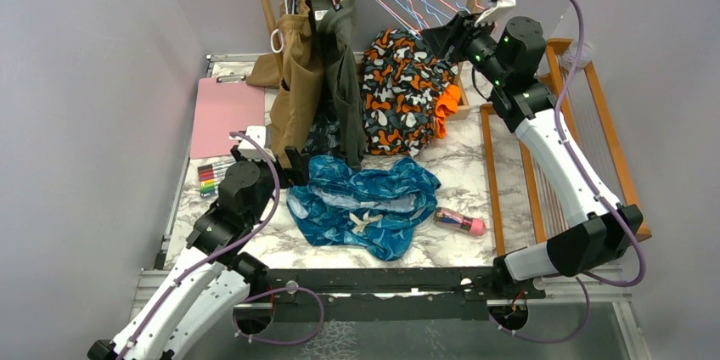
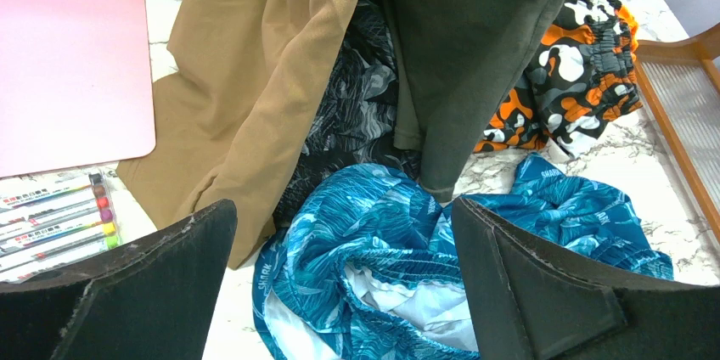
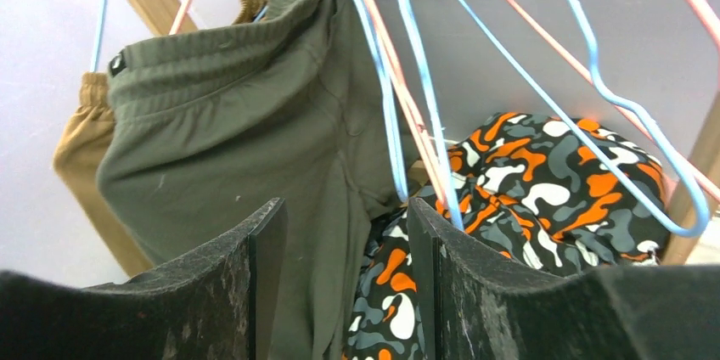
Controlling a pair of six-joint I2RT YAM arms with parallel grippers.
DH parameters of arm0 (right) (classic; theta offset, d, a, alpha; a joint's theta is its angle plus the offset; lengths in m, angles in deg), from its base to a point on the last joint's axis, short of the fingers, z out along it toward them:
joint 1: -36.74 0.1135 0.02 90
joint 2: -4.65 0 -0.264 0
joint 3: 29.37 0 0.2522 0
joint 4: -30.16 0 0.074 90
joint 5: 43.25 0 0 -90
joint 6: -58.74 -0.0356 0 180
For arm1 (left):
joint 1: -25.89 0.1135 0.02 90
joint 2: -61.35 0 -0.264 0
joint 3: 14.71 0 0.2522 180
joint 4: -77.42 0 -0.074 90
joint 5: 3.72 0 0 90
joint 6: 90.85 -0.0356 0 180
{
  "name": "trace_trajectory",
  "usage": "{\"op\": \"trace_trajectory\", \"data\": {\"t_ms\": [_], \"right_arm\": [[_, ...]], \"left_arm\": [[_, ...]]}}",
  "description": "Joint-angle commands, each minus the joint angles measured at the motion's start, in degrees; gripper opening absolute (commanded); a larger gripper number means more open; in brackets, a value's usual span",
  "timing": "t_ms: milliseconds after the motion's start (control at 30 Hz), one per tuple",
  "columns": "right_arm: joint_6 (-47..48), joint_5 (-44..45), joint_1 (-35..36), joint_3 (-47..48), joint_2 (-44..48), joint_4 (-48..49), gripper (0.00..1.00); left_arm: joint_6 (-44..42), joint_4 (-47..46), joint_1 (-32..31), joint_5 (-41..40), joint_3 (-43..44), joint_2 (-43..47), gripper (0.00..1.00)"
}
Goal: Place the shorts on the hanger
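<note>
Top external view: the shiny teal-blue shorts with a wavy darker print [image 1: 365, 211] lie crumpled flat on the marble tabletop [image 1: 463, 169] at centre frame, cream drawstring bow facing up. They are not on any hanger yet.

The left gripper [image 1: 293, 169] hovers at their left edge. The left wrist view shows its jaws spread wide and empty, with the shorts [image 2: 399, 233] lying between and beyond them, which looks like a line-up to pick up the fabric.

The right gripper [image 1: 441, 37] is raised to the bunch of wire hangers at upper centre. In the right wrist view its jaws are partly spread and pinch nothing. A thin light-blue wire hanger [image 3: 389, 122] runs down to just beside one finger [image 3: 475, 292]; I cannot tell whether they touch. It appears to be reaching to fetch or steady that hanger so the shorts can go on it.

Counts:
- Two arms.
- One pair of teal shorts.
- One tan garment [image 1: 297, 88] and one olive garment [image 1: 340, 54], both hanging at upper centre.
- One orange, black and white blotched garment [image 1: 403, 97] heaped behind the shorts.
- One pink board [image 1: 225, 114] at the left.
- One pack of markers [image 1: 208, 177].
- One small pink-capped tube [image 1: 460, 222].
- One wooden slatted rack [image 1: 586, 122] at the right.
- Several light-blue and pink hangers, overlapping too much to count exactly.
</note>
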Motion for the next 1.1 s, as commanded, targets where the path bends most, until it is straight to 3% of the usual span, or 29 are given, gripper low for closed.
{"op": "trace_trajectory", "data": {"t_ms": [0,1067], "right_arm": [[-2.1,-7.7,0.2,0.1,1.2,4.5,0.57],[-3.5,-2.0,0.8,5.1,-9.6,1.2,0.56]], "left_arm": [[-0.8,-1.8,0.2,1.6,0.0,-0.7,0.99],[-0.6,-1.6,0.6,2.2,0.1,-1.8,0.99]]}}
